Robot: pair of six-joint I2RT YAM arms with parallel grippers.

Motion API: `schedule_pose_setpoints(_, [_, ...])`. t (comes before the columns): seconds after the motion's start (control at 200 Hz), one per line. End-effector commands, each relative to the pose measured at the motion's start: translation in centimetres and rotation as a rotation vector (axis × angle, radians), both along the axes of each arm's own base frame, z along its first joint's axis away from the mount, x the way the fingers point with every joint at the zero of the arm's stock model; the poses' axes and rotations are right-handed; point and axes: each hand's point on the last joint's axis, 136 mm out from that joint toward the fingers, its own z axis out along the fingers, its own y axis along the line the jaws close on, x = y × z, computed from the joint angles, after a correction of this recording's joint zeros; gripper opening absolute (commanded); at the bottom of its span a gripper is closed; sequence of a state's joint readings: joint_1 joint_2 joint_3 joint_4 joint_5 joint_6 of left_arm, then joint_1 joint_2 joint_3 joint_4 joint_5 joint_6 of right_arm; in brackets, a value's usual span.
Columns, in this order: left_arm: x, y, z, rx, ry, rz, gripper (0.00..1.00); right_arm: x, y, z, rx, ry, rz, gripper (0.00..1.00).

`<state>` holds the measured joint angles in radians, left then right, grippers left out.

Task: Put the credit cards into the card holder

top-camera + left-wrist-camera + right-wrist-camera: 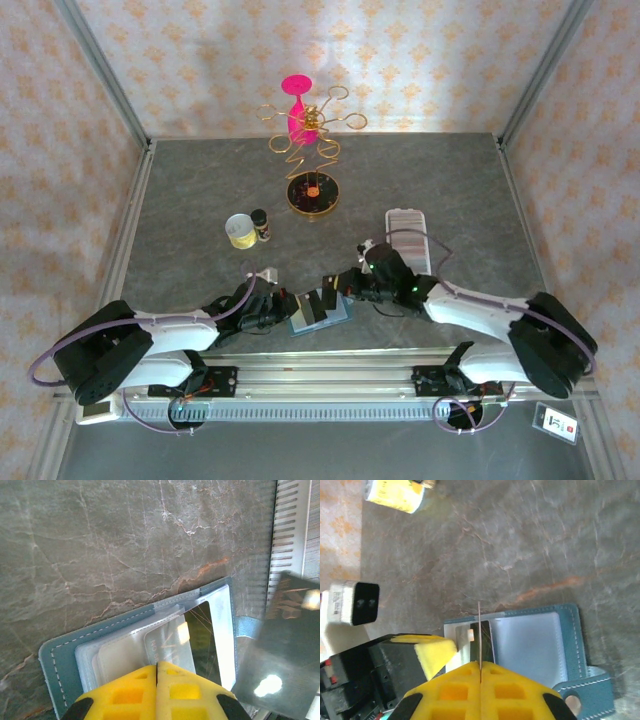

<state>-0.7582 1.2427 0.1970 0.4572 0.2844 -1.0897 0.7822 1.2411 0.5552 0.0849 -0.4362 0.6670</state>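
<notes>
The teal wallet (320, 312) lies open near the table's front edge, between both grippers. A black credit card (202, 640) and a silvery card (167, 647) sit in its clear sleeves. My left gripper (157, 666) is shut, its tips resting on those sleeves. My right gripper (480, 666) is shut on a dark credit card (479, 625), seen edge-on above the wallet (540, 645). In the left wrist view that card (282, 645) hangs at the right. The clear ridged card holder (407, 232) lies behind the right arm and appears again (289, 535) in the left wrist view.
A yellow cup (239, 231) and a small dark bottle (261, 224) stand left of centre. A gold wire stand with a pink piece (305, 140) stands at the back. A metal rail (330, 370) runs along the near edge. Frame posts fence the table.
</notes>
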Motion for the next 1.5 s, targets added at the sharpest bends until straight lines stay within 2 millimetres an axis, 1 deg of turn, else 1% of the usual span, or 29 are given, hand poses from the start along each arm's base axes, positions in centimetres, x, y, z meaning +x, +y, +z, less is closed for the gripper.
schedule_pose_setpoints(0.0, [-1.0, 1.3, -1.8, 0.074, 0.038, -0.011, 0.00, 1.2, -1.6, 4.3, -0.163, -0.219, 0.077, 0.00])
schedule_pose_setpoints(0.095, [-1.0, 1.2, -1.8, 0.075, 0.038, -0.019, 0.00, 1.2, -2.8, 8.0, -0.277, -0.405, 0.189, 0.00])
schedule_pose_setpoints(0.17, [-1.0, 1.1, -1.7, 0.070, 0.036, -0.022, 0.00, 0.4, -3.9, 10.8, -0.387, -0.590, 0.338, 0.00])
schedule_pose_setpoints(0.215, [-0.9, 0.9, -1.5, 0.064, 0.031, -0.026, 0.00, -0.5, -4.7, 11.7, -0.470, -0.704, 0.462, 0.00])
schedule_pose_setpoints(0.255, [-0.8, 0.9, -1.4, 0.068, 0.026, -0.029, 0.00, -1.1, -5.7, 12.1, -0.572, -0.805, 0.583, 0.00])
schedule_pose_setpoints(0.3, [-0.7, 0.8, -1.3, 0.073, 0.025, -0.035, 0.00, -1.2, -7.5, 11.6, -0.726, -0.849, 0.684, 0.00])
schedule_pose_setpoints(0.325, [-0.7, 0.7, -1.3, 0.077, 0.022, -0.038, 0.00, -1.6, -8.7, 10.9, -0.808, -0.845, 0.758, 0.00])
schedule_pose_setpoints(0.37, [-0.6, 0.6, -1.2, 0.079, 0.018, -0.041, 0.00, -2.2, -10.6, 9.3, -0.938, -0.811, 0.899, 0.00])
schedule_pose_setpoints(0.43, [-0.5, 0.5, -1.2, 0.081, 0.016, -0.046, 0.00, -2.8, -13.8, 6.8, -1.084, -0.713, 1.063, 0.00])
schedule_pose_setpoints(0.475, [-0.5, 0.4, -1.1, 0.079, 0.015, -0.051, 0.00, -2.8, -15.8, 5.6, -1.152, -0.649, 1.129, 0.00])
schedule_pose_setpoints(0.506, [-0.5, 0.4, -1.1, 0.080, 0.015, -0.053, 0.00, -2.7, -16.9, 5.2, -1.173, -0.621, 1.166, 0.00])
schedule_pose_setpoints(0.561, [-0.4, 0.2, -1.0, 0.079, 0.014, -0.059, 0.00, -2.3, -17.9, 5.1, -1.185, -0.606, 1.183, 0.00])
schedule_pose_setpoints(0.626, [-0.5, 0.2, -1.0, 0.078, 0.012, -0.064, 0.00, -2.0, -18.1, 5.2, -1.190, -0.618, 1.202, 0.00])
schedule_pose_setpoints(0.701, [-0.4, 0.1, -1.0, 0.078, 0.012, -0.067, 0.00, -1.9, -17.8, 4.9, -1.177, -0.620, 1.230, 0.00])
schedule_pose_setpoints(0.871, [-0.4, -0.2, -0.9, 0.072, 0.018, -0.079, 0.00, -2.9, -17.2, 3.4, -1.099, -0.575, 1.292, 0.00])
schedule_pose_setpoints(1.026, [-0.3, -0.4, -0.8, 0.074, 0.012, -0.081, 0.00, -3.6, -17.2, 1.2, -1.074, -0.552, 1.322, 0.00])
schedule_pose_setpoints(1.106, [-0.2, -0.5, -0.8, 0.077, 0.014, -0.084, 0.00, -3.5, -16.8, 0.4, -1.059, -0.572, 1.319, 0.00])
schedule_pose_setpoints(1.226, [-0.2, -0.6, -0.9, 0.078, 0.019, -0.088, 0.00, -2.9, -16.9, -0.8, -1.083, -0.579, 1.332, 0.00])
schedule_pose_setpoints(1.356, [-0.3, -0.5, -1.0, 0.080, 0.023, -0.085, 0.00, -2.0, -16.2, -0.9, -1.086, -0.614, 1.319, 0.00])
schedule_pose_setpoints(1.497, [-0.3, -0.4, -1.2, 0.082, 0.028, -0.082, 0.00, -1.7, -15.9, -1.0, -1.079, -0.604, 1.328, 0.00])
